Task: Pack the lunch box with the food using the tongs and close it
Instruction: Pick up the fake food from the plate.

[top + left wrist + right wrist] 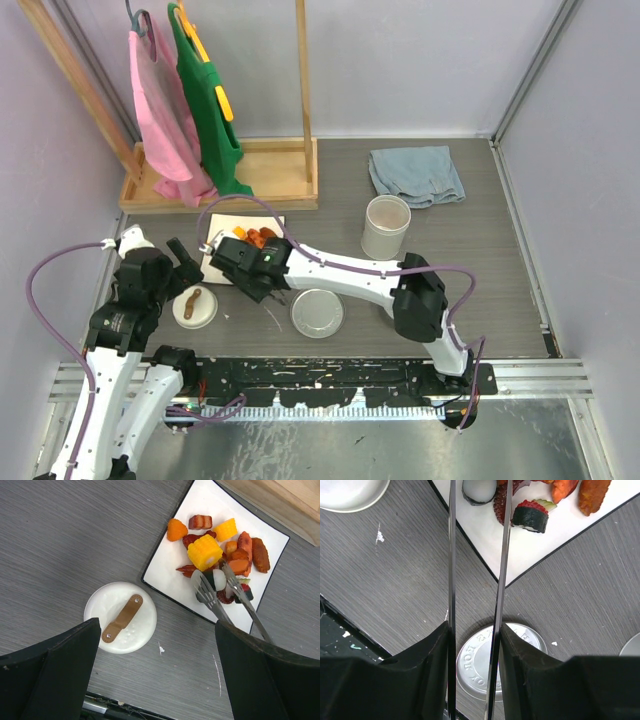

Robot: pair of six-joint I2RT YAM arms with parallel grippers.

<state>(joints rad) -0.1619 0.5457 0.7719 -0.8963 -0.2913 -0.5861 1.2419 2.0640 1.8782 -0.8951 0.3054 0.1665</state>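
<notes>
The tongs (pixel 452 555) run between the fingers of my right gripper (pixel 475 627), which is shut on their two arms. The tongs' tips (pixel 205 586) stand on either side of a black-and-white piece (pixel 218 579) of the food (pixel 204 551) heaped on the white square plate (pixel 170 565). My left gripper (pixel 159 630) hangs open and empty just behind the lunch box's white lid with the brown handle (pixel 120 617). A flat round steel part of the lunch box (pixel 482 657) lies under my right gripper. The white tub (pixel 386 227) stands upright and uncovered at centre right.
A wooden rack (pixel 270 170) with pink and green garments stands at the back left, just behind the plate. A folded blue cloth (pixel 415 175) lies at the back right. A black-and-white roll (pixel 530 516) sits at the plate's near corner.
</notes>
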